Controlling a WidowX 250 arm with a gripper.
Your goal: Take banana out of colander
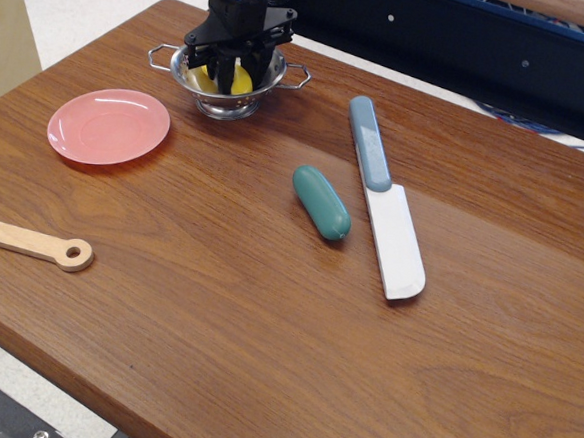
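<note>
Looking down at the colander (pixel 226 82) near the far edge of the wooden table (pixel 266 307), we've got the black gripper (pixel 225 72) dipped right into the bowl, fingers drawn close around the banana (pixel 222 80), which sits inside it; whether they truly pinch it, we can't tell. Just left and nearer than the colander lies a pink plate (pixel 108 125). Well to its right sit a teal capsule (pixel 321 202) and a blue-handled spatula (pixel 386 199). A wooden spoon handle (pixel 32 242) lies far nearer, left.
</note>
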